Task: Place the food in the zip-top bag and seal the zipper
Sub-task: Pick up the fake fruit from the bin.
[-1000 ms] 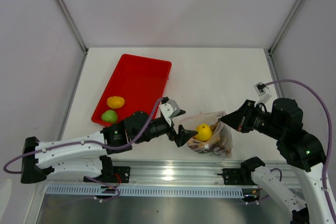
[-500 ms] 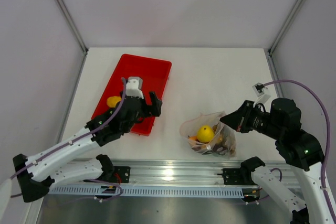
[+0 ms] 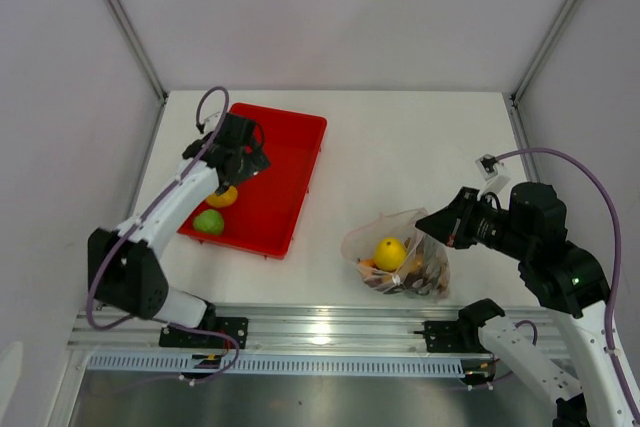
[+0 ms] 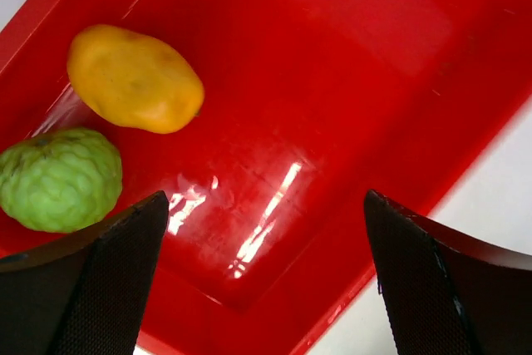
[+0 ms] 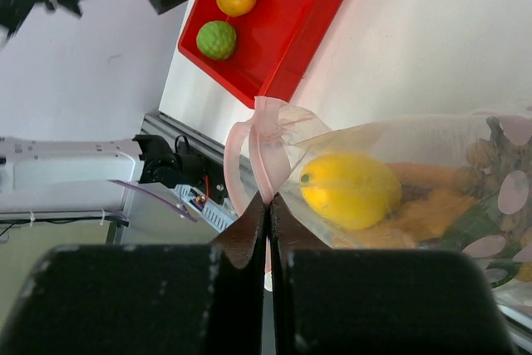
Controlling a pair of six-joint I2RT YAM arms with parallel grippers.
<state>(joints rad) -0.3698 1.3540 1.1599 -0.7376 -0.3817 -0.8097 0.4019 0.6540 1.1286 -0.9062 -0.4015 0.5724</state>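
Observation:
The clear zip-top bag [image 3: 400, 259] lies at the table's front, holding a yellow lemon [image 3: 390, 252], orange bits and brown grapes. My right gripper [image 3: 424, 231] is shut on the bag's pinkish zipper [image 5: 264, 164] and holds the mouth up; the lemon [image 5: 349, 190] shows through the plastic. My left gripper [image 3: 243, 165] hovers open and empty over the red tray [image 3: 290, 162]. Under it lie an orange fruit [image 4: 135, 79] and a green lime [image 4: 58, 179], left of the open left gripper [image 4: 266, 276]. In the top view they are the orange fruit [image 3: 222, 195] and the lime [image 3: 208, 222].
The red tray [image 4: 349, 81] sits at the table's left, its near-right rim toward the bag. The metal rail [image 3: 330, 332] with the arm bases runs along the front edge. Grey walls enclose the table on three sides.
My left arm has swung from the bag's mouth back left to above the tray, open. The yellow lemon stays in the bag. The right gripper has kept its hold.

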